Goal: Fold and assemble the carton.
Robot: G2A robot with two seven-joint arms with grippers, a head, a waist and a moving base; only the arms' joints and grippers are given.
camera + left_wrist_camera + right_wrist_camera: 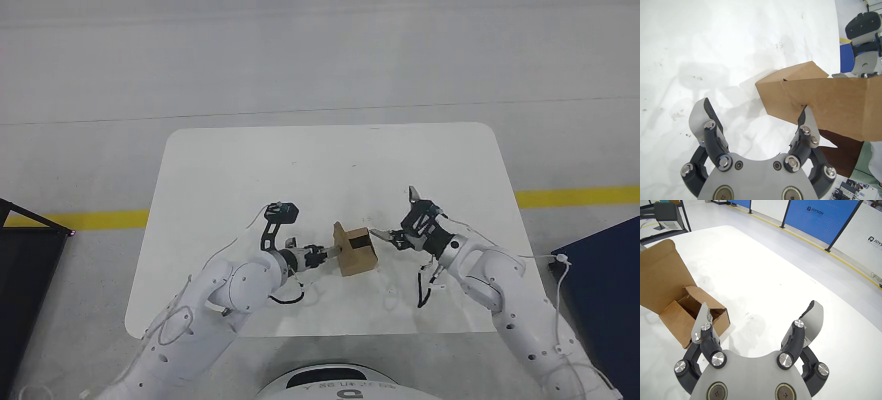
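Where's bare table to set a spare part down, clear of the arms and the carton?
Free: the far half of the table beyond the carton, edge to edge. Crowded: near centre, where the open left gripper and open right gripper flank the carton.

Looks like you're running in a robotics lab or factory-style test hall: smooth grey floor (300,60) with yellow lane tape (100,218) across it, blue partition panels (804,224) on black stands, and a plain white surface (250,170) out in the open.
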